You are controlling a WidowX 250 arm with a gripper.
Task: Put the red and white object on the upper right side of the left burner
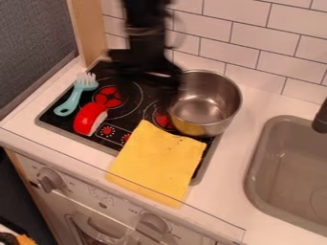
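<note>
Gripper [167, 87] is held beside the pot [214, 124], perhaps to leave free way over the left burner [112, 94]; whether it is open or closed, I cannot tell. The red and white object [89, 118] lies at this burner's lower left, so it probably needs moving across. I count one such object, one brush [74, 97], one pot, one yellow cloth [156, 162].

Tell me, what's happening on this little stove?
A black robot arm hangs over the back of the stovetop, its gripper by the left side of the metal pot. The red and white toy, meant for the left burner's upper right side, lies at its lower left, beside the teal brush.
</note>
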